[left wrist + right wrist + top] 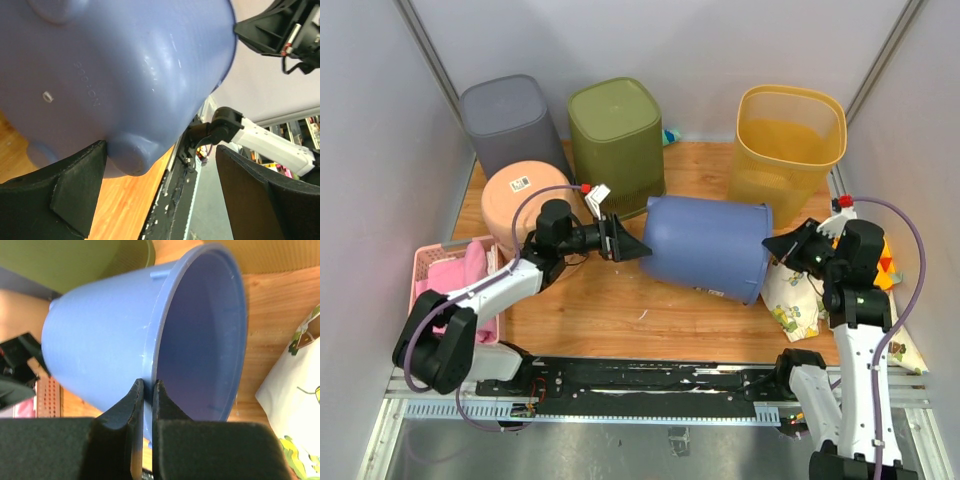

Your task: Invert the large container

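The blue container (pixel 705 245) lies on its side in the middle of the wooden desk (pixel 610 300). Its mouth faces the right edge and its base faces the left edge.

The right claw (pixel 147 405) is at the mouth. Its two fingers are pressed together on the near part of the rim, one outside the wall and one inside, so it has hold of the container.

The left claw (pixel 165 200) is at the base with its fingers spread wide and holds nothing. In the left wrist view, one finger (pixel 75 190) touches the base beside a rounded foot, and the other stands clear of it.

Along the far edge stand a grey bin (pixel 510 120), a green bin (pixel 617 130) and a yellow bin (pixel 790 140). A patterned cloth (pixel 795 300) lies under the mouth near the right edge.
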{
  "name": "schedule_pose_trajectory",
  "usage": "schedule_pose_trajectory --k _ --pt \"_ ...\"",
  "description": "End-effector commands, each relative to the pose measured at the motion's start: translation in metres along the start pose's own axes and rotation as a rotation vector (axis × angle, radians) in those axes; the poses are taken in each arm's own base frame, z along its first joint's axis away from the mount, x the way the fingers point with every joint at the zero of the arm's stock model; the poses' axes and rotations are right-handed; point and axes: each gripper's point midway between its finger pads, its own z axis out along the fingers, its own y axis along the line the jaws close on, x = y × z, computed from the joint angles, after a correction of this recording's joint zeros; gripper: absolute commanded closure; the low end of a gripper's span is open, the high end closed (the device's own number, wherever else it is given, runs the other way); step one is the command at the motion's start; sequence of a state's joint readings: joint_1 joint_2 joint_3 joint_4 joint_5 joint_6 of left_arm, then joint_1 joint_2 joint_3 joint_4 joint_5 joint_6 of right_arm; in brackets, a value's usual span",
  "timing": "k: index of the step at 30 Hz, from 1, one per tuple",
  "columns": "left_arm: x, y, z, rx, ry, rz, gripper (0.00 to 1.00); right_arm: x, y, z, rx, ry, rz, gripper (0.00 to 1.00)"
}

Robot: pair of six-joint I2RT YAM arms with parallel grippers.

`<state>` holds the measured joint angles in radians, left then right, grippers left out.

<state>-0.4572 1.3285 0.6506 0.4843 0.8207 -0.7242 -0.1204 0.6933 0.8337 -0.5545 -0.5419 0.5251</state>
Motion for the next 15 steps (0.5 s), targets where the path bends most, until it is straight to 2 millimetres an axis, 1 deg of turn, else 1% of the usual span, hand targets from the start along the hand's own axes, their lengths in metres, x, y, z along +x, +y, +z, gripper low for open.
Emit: schedule_pose_trajectory --k 1,4,8,11,15 --pt "-0.015 -0.13 -0.007 0.363 0.029 0.168 0.11 0.022 0.029 0.005 -0.162 0.11 0.181 1.0" --pt "-0.022 -0.151 -0.011 0.395 0.011 0.18 0.11 0.022 0.032 0.01 -0.188 0.108 0.236 1.0" --pt "-0.032 -0.175 -0.015 0.434 -0.013 0.208 0.11 0.028 0.034 0.019 -0.242 0.116 0.315 1.0" --pt "-0.037 -0.188 -0.014 0.456 -0.023 0.222 0.11 0.032 0.034 0.025 -0.256 0.115 0.351 0.99" --pt "-0.035 -0.201 -0.006 0.483 -0.014 0.222 0.1 0.041 0.027 0.035 -0.239 0.111 0.408 0.96"
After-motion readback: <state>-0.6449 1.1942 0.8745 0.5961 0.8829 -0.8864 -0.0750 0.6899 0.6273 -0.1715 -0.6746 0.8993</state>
